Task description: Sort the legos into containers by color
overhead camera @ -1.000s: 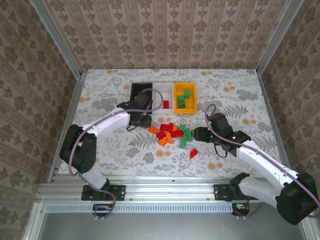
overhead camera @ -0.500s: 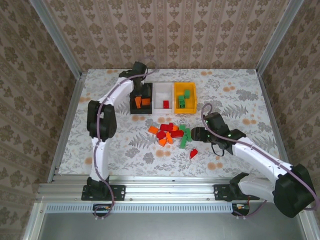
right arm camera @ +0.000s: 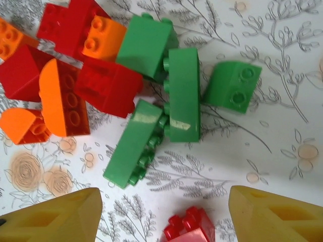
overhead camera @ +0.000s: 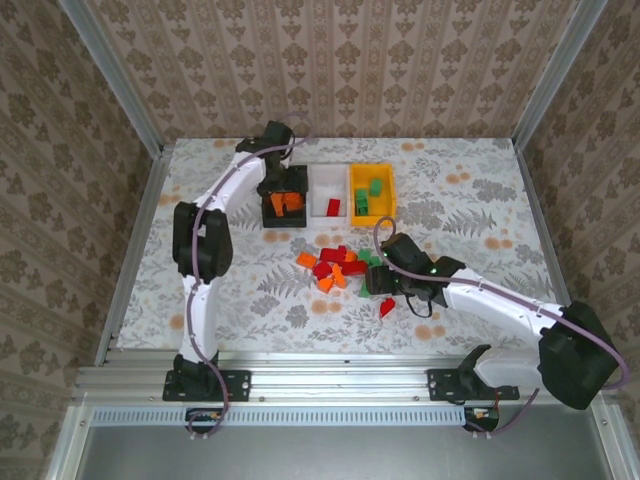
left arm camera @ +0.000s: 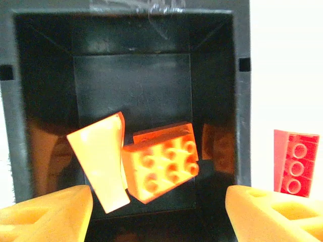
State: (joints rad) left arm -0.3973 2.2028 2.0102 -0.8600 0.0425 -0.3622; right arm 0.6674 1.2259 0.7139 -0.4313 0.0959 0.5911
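Orange bricks [left arm camera: 161, 166] lie colour-sorted in the black bin [left arm camera: 45, 101] below left claw [left arm camera: 159, 212] (spread apart). Right claw [right arm camera: 164, 217], spread too, frames green bricks [right arm camera: 184, 96].

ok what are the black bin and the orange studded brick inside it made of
Black rectangular bin: looks like glossy moulded plastic; its walls show orange reflections. Orange studded brick: apparently hard smooth plastic, crisp moulded studs, slight sheen.
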